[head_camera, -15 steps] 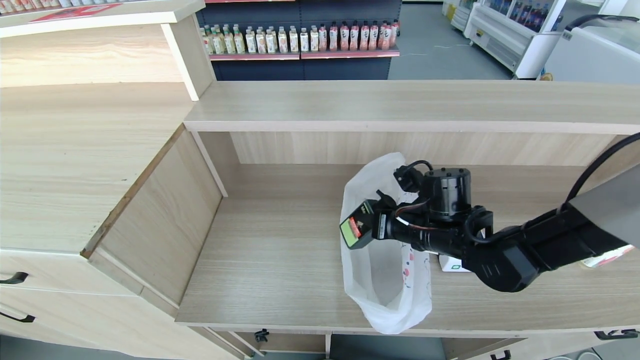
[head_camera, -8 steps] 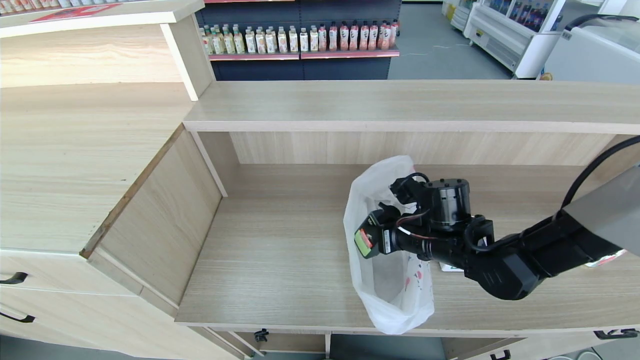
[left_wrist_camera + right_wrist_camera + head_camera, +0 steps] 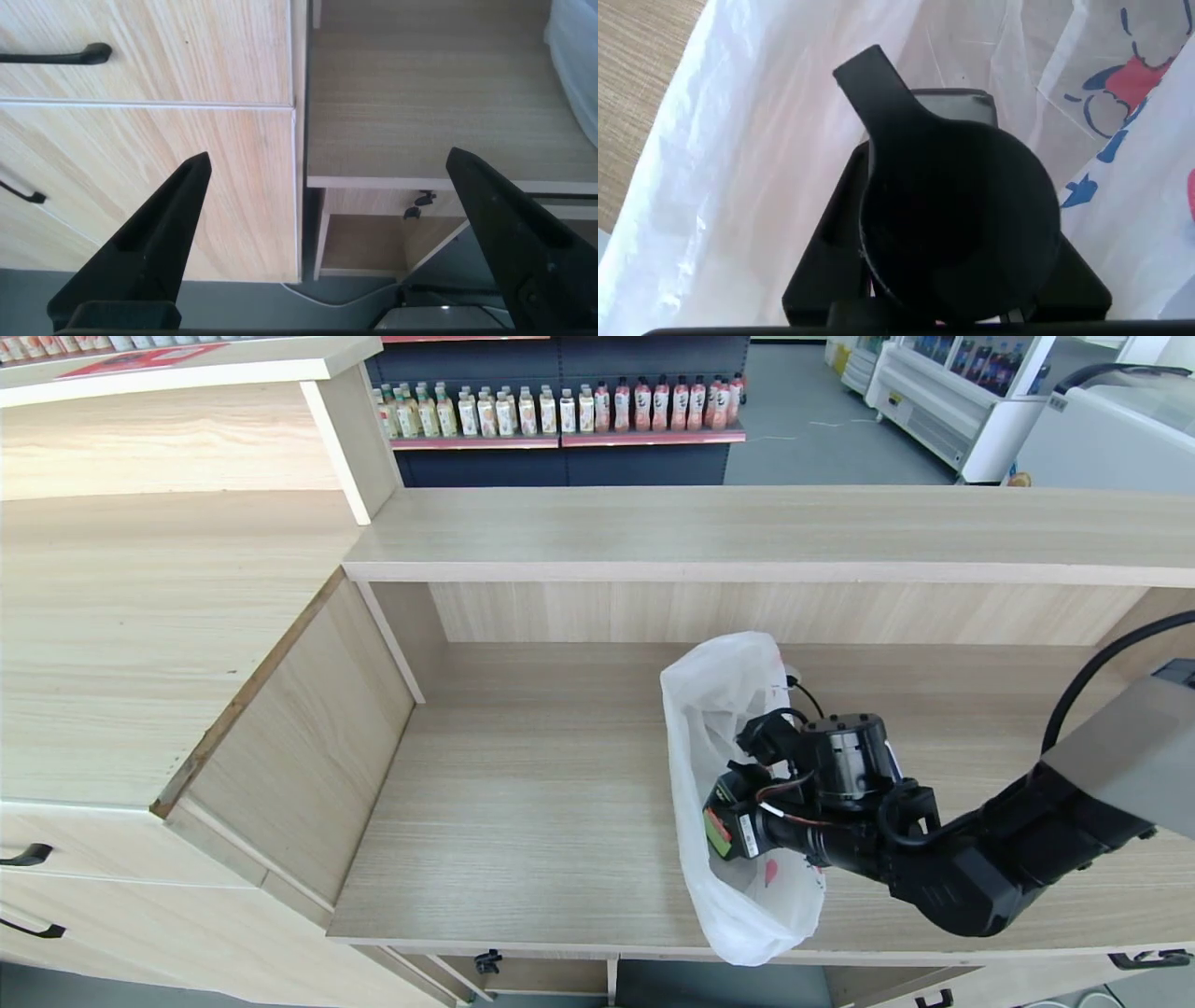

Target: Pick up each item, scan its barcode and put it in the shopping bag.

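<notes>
Deep in the white shopping bag [image 3: 724, 681], the right gripper [image 3: 736, 814] reaches in from the robot's right side, its fingers closed on a small dark pump bottle with a green and red label. The bottle sits low inside the bag, between the thin plastic walls. In the right wrist view, the bag's white plastic, printed with red and blue marks, lies around the bottle's black pump top. The bag stands upright on a pale wooden counter [image 3: 523, 821], near its front edge, below a raised wooden ledge [image 3: 747, 532].

The left gripper [image 3: 329, 157] is raised beside the counter with its two fingers spread wide and nothing between them, facing wooden drawers [image 3: 187, 56] with black handles.

Far behind, a shop shelf holds a row of bottles [image 3: 560, 406].
</notes>
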